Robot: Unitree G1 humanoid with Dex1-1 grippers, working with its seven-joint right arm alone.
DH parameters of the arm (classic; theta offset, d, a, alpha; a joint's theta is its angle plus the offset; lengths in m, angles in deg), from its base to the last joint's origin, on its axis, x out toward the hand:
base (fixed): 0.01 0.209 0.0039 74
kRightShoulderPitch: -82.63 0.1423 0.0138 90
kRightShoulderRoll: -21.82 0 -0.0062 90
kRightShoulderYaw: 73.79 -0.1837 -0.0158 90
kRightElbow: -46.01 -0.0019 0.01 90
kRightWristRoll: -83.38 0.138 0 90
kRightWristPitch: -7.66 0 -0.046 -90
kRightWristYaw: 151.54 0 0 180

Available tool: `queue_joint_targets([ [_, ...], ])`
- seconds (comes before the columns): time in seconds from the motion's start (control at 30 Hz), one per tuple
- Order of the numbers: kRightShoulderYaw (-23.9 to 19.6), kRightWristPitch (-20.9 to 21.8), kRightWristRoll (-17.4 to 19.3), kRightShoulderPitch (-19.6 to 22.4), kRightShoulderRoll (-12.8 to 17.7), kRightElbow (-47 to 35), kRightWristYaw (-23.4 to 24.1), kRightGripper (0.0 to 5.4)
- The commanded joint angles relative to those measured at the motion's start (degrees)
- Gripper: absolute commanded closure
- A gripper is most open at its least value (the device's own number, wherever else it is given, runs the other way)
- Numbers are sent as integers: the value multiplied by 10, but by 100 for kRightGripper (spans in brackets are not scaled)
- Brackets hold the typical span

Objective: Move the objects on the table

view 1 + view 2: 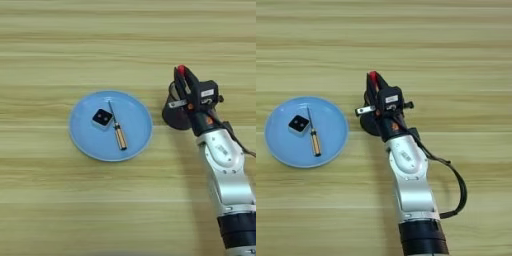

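A small screwdriver (118,133) with an amber handle and a thin metal shaft lies on a blue plate (82,137) at centre left of the wood-grain table (125,40). Well to the plate's right, my right gripper (181,75) hangs over a black mesh cup (174,116). Its two black fingers are shut, and one has a red tip. Anything they hold is hidden by the fingers. In the right eye view the gripper (373,80) and the cup (370,124) sit near the middle.
A small black square block (102,118) rests on the plate just left of the screwdriver's shaft. My silver forearm (227,165) runs from the bottom right up to the cup. A black cable (456,185) loops beside the arm.
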State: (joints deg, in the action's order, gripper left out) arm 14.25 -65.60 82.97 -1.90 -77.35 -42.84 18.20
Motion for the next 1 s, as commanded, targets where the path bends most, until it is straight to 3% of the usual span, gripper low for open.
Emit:
queue_joint_targets([
  [0.03,-7,10,0,24,8,-34,9,487],
  [0.4,0,64,-2,16,12,-70,-3,487],
  [0.7,35,127,-60,6,16,-69,-4,487],
  [0.77,52,153,-89,2,21,-69,-4,487],
  [0.93,84,221,-232,-1,34,-57,40,487],
  [1.0,88,234,-266,-1,35,-51,58,487],
])
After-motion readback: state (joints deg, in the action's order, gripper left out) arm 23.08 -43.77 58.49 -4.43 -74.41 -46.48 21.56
